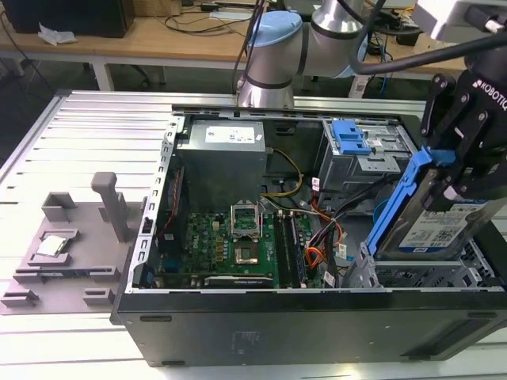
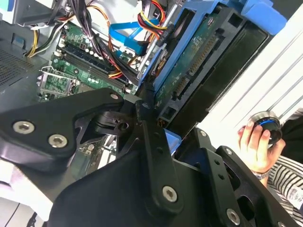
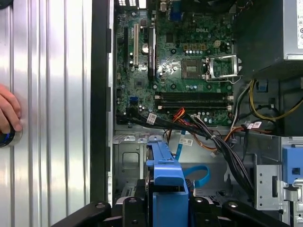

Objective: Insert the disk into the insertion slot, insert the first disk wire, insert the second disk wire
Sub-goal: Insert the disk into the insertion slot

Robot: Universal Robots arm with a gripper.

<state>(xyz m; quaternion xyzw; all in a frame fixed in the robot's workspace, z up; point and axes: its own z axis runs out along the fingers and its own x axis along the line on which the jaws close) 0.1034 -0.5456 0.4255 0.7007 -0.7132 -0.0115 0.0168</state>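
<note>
Clearly we have the disk (image 1: pixel 434 229) in hand: the gripper (image 1: pixel 451 187) holds the upper part of the drive and its blue carrier (image 1: pixel 396 202), with nothing else in the grasp. We see the disk tilted steeply, its label facing the exterior camera. Its blue-framed long edge climbs from low on the exterior view's left to high on the right.

The insertion slot (image 1: pixel 412 275), the flat bay of the grey perforated cage in the near corner of the open computer case (image 1: pixel 317 324), lies directly below the disk. So the drive is over its bay but not yet level with it, by our reading. Its lower end sits down at the cage's top rim; whether the two touch we cannot tell.

In the first wrist view the carrier runs out from between the jaws toward the motherboard (image 3: pixel 175 71). Loose cables (image 1: pixel 325 237) lie just beside the cage on the exterior view's left, and we judge none of them plugged into the drive.
</note>
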